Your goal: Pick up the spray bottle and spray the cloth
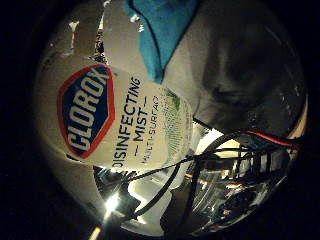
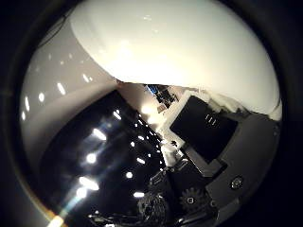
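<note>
Hand point(image 2: 213, 156) shows as white, black and geared parts along one side of the thumb-side palm view, with a black-faced segment lying right against a big white curved surface. That surface is the spray bottle point(image 1: 120, 120), filling a large share of the thumb-side view, so it sits very close to the palm. A finger lies against the bottle wall, so it looks gripped, but full finger wrap isn't visible, so I can't tell for sure whether the fingers are curled around it or just resting on it.

Little-finger-side view: bottle body is white with a label, red-and-blue logo badge plus dark text and a small green patch. It runs diagonally across the view and takes up much of it. Nozzle and trigger not in view in either frame.

Blue cloth point(image 1: 162, 30) lies on a pale grey table surface point(image 1: 240, 65), beyond the bottle's label end. Cloth looks bunched, with a folded edge pointing toward the bottle. Bottle overlaps the cloth edge in view; whether they touch is unclear. A dark shadow falls on the table beside the cloth.

Thumb-side view also shows a dark ceiling with bright light spots point(image 2: 94, 161) and a pale wall band next to the bottle.
</note>
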Action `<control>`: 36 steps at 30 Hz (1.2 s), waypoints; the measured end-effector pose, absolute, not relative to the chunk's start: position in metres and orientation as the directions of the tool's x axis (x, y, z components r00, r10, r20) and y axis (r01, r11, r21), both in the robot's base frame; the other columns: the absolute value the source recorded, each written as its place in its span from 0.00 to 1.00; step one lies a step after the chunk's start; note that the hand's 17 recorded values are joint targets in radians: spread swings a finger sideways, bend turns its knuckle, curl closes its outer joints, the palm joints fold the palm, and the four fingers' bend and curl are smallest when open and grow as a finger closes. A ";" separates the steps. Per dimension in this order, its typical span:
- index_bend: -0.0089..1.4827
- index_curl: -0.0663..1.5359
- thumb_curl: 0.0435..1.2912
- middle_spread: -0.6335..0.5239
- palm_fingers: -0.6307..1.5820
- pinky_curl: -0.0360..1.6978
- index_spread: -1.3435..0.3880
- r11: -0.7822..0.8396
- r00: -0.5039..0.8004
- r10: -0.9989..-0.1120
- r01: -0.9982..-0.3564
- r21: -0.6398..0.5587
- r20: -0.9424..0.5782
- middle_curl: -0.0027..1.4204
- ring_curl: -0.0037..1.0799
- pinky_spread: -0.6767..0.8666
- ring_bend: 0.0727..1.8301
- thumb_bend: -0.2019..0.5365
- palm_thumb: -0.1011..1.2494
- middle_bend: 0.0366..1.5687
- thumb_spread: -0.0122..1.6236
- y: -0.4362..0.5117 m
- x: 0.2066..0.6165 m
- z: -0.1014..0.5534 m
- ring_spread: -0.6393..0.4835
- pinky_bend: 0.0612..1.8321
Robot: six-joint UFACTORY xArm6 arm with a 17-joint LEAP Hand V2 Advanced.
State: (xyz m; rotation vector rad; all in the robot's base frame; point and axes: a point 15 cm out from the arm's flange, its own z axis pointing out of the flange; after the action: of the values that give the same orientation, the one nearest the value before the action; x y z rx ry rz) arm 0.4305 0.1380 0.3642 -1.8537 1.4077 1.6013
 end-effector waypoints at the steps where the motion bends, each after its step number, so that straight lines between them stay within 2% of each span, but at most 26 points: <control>1: 0.72 0.52 0.69 0.45 0.82 0.79 0.63 -0.471 -0.095 -0.442 -0.821 0.321 -0.892 0.44 0.54 0.28 0.80 0.24 0.78 0.86 0.38 0.143 0.430 0.375 0.43 0.54; 7: 0.71 0.53 0.69 0.46 0.82 0.79 0.63 -0.510 0.018 -0.340 -0.843 0.168 -0.940 0.44 0.54 0.29 0.80 0.24 0.78 0.86 0.38 0.173 0.424 0.426 0.43 0.54; 12: 0.71 0.53 0.69 0.46 0.82 0.79 0.63 -0.538 0.118 -0.197 -0.843 0.007 -0.973 0.44 0.54 0.29 0.81 0.24 0.77 0.86 0.39 0.209 0.423 0.460 0.43 0.54; 19: 0.71 0.53 0.68 0.46 0.82 0.80 0.64 -0.518 0.243 -0.084 -0.839 -0.166 -0.966 0.45 0.54 0.30 0.81 0.24 0.77 0.86 0.40 0.252 0.433 0.475 0.43 0.54; 28: 0.70 0.54 0.68 0.48 0.81 0.80 0.64 -0.414 0.329 -0.012 -0.861 -0.294 -0.944 0.45 0.54 0.30 0.81 0.24 0.77 0.85 0.40 0.336 0.446 0.466 0.43 0.53; 36: 0.70 0.54 0.67 0.48 0.81 0.81 0.64 -0.391 0.396 -0.061 -0.854 -0.344 -0.916 0.45 0.54 0.31 0.81 0.24 0.76 0.85 0.40 0.425 0.445 0.423 0.44 0.53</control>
State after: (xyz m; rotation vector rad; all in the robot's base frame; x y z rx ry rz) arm 0.4452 0.4251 0.4235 -1.7481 0.8017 1.0989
